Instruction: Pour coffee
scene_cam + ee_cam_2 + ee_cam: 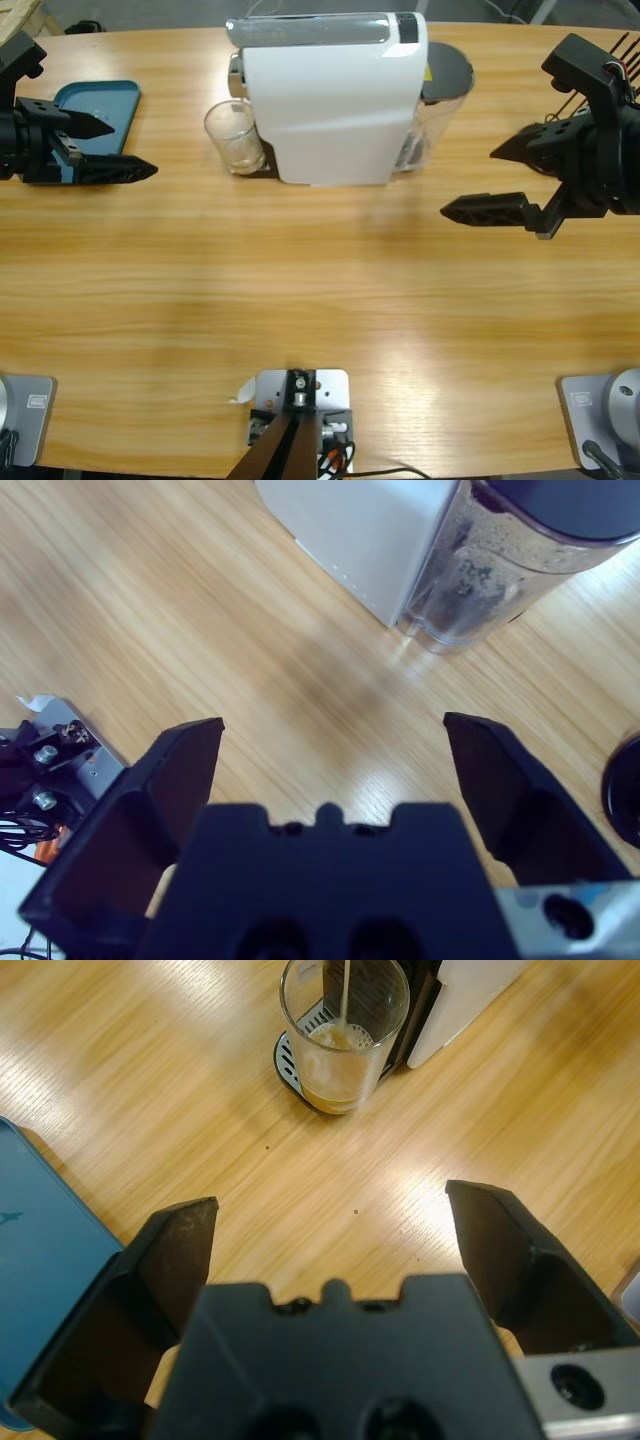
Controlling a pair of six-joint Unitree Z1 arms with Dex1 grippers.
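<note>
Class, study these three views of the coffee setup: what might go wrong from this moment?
1. Coffee is streaming into the glass tumbler; moving it now would likely spill.
2. The left gripper, jaws open, could tip the tumbler off the drip tray on approach.
3. The right gripper sits near the water tank and might bump it.

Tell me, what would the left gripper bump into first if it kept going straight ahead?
Probably the glass with coffee in it, under the white coffee machine. The left gripper is open and only bare table lies between, though depth is hard to judge.

Both pincers point(115, 148) point(495, 182) agape, apart.
</note>
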